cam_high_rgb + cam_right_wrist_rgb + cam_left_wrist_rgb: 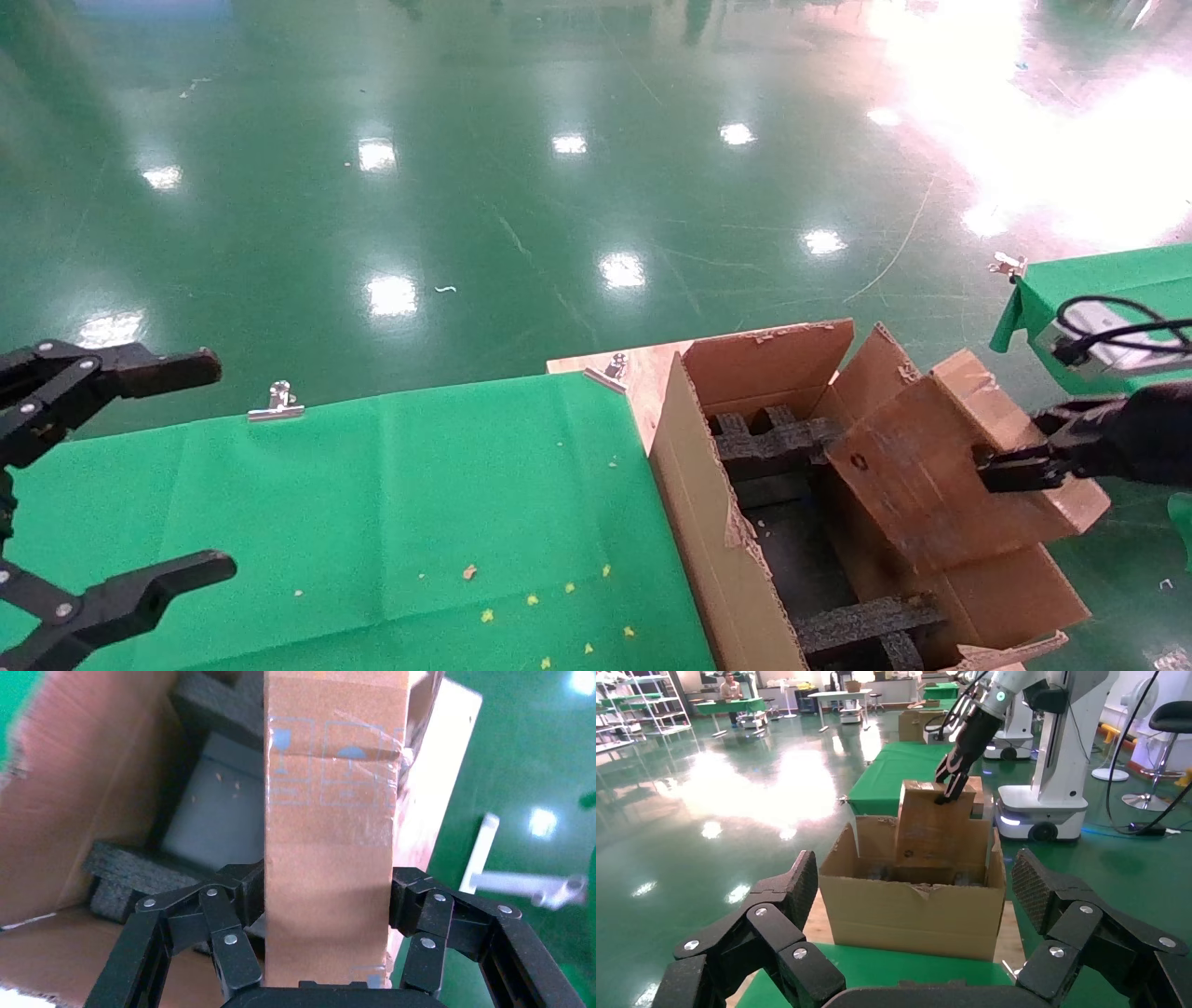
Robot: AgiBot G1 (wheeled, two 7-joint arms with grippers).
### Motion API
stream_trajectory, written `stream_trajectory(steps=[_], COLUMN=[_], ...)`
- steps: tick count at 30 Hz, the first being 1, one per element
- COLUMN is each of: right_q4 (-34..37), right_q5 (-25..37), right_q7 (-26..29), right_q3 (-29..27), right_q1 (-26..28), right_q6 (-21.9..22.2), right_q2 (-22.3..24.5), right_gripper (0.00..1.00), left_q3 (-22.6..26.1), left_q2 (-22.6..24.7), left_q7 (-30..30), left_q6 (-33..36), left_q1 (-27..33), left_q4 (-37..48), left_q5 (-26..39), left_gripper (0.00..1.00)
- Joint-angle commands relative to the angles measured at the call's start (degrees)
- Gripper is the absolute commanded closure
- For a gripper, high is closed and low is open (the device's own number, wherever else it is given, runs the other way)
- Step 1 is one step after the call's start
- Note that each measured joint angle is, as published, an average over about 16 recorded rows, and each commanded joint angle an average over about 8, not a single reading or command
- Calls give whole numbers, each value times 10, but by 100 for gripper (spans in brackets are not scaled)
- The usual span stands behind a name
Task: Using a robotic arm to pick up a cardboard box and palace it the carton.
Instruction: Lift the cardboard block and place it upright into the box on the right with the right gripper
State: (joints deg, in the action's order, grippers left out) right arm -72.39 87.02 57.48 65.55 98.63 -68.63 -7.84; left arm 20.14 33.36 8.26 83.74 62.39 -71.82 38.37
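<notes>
My right gripper [1010,469] is shut on the cardboard box [931,466], a small flat brown box held tilted over the open carton [694,503]. Its lower end dips between the carton's ragged flaps, above black foam blocks [773,438]. In the right wrist view the fingers [239,896] of the right gripper [327,892] clamp both broad sides of the box [330,797], with foam [133,874] below. From the left wrist view, the box [933,829] stands in the carton [912,910] under the right gripper [949,783]. My left gripper [216,466] hangs open and parked at the far left.
A green cloth [372,522] covers the table left of the carton, held by metal clips [277,403]. The carton stands on a wooden board [643,373]. A second green table [1108,280] lies at the right. A white robot base [1046,804] stands behind the carton.
</notes>
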Motion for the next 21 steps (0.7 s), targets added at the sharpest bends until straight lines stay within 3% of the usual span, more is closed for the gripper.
stream_trajectory(steps=[1,9,21], right_q4=[-22,-41,-35], right_q5=[5,12,17], right_q7=[49,169,206], right_q3=[11,40,65], right_q1=[-19,-62,-100], right_q6=[28,100,181], right_q2=[9,21,4], right_gripper=[100,100,100], left_q3=[0,0,0], left_q2=[0,0,0], left_q7=[0,0,0], left_q6=[0,0,0], left_q1=[0,0,0], left_q4=[0,0,0], left_q5=[0,0,0], left_gripper=[0,0,0])
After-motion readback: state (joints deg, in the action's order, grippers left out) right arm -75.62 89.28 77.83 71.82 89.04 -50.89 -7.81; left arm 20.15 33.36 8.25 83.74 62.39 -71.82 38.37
